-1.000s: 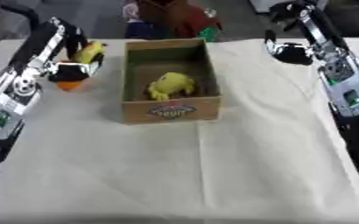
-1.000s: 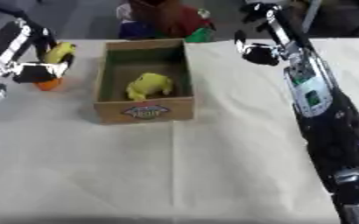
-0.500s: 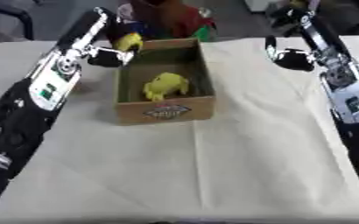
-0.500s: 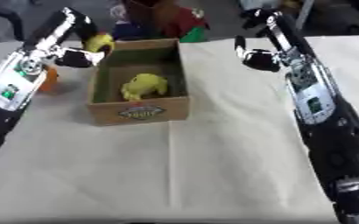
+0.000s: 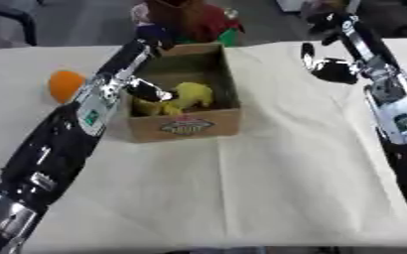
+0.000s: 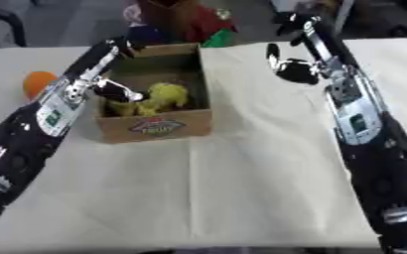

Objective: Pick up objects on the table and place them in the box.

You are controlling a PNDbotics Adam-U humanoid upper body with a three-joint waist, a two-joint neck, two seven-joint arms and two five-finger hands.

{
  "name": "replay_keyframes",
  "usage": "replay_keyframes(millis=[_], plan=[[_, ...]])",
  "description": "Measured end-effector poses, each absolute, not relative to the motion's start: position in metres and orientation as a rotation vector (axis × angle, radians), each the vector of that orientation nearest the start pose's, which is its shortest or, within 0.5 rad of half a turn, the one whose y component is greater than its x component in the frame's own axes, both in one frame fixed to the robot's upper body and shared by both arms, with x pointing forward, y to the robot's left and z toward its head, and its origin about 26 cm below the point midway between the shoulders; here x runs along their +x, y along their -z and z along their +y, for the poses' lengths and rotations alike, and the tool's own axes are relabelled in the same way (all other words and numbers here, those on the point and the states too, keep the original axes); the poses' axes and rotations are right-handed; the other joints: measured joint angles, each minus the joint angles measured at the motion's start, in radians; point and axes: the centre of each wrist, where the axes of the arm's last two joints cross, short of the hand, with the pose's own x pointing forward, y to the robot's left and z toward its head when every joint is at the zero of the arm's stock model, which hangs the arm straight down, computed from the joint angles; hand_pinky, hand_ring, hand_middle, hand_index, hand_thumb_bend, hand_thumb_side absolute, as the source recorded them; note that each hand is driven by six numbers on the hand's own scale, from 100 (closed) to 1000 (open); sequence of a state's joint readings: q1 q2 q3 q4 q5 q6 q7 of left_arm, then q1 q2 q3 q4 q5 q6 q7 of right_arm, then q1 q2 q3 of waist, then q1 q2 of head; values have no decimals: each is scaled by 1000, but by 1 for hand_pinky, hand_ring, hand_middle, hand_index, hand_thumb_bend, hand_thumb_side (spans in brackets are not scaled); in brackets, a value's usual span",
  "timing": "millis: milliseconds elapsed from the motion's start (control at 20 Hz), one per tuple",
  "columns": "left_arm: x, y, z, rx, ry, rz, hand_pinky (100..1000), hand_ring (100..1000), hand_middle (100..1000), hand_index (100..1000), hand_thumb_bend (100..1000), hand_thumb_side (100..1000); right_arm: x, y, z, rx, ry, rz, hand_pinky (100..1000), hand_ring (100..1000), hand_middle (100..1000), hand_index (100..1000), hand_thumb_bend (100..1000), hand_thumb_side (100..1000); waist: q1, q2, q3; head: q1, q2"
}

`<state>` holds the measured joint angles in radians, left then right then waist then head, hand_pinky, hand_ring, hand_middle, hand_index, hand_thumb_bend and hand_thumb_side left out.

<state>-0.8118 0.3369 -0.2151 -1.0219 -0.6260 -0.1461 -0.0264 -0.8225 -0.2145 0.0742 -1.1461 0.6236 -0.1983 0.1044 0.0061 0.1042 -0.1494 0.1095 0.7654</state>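
The cardboard box (image 5: 186,126) stands open at the table's middle-back. A yellow soft toy (image 5: 192,94) lies inside it. My left hand (image 5: 145,91) reaches down into the box's left half, its fingers curled round a smaller yellow thing (image 5: 151,107) that sits low against the left wall. An orange ball-like thing (image 5: 64,85) lies on the cloth left of the box. My right hand (image 6: 294,70) hangs over the table right of the box, fingers relaxed, holding nothing.
Red and green things (image 5: 209,24) crowd the table's far edge just behind the box. The pale tablecloth (image 5: 268,188) stretches from the box to the near edge.
My left hand has lifted the yellow thing from the table left of the box, over the box's wall and down inside. The orange thing stayed on the cloth. The right hand barely moved.
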Motion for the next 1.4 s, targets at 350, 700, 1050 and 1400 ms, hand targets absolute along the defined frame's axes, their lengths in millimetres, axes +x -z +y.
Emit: replay_keyframes(millis=[350,700,1050,1400], plan=[[430,-198,272,686,904,-1922,773,741,707,833,632,100,453,-169,-201,-552,-1005,-1987,668,783,638,827,100,100,7,0,26,-16,0],[408,-219,333,862,833,-1802,778,739,706,833,668,100,453,-167,-206,-561,-1003,-1976,669,784,638,827,100,100,14,0,40,-33,0],[417,-187,383,1066,923,-1502,785,748,725,838,717,100,453,-167,-209,-568,-1005,-1974,669,784,638,828,100,100,15,0,38,-37,0],[426,-145,411,1122,966,-1281,784,758,745,844,750,100,453,-166,-210,-566,-1004,-1971,669,784,637,828,100,100,10,0,32,-40,0]])
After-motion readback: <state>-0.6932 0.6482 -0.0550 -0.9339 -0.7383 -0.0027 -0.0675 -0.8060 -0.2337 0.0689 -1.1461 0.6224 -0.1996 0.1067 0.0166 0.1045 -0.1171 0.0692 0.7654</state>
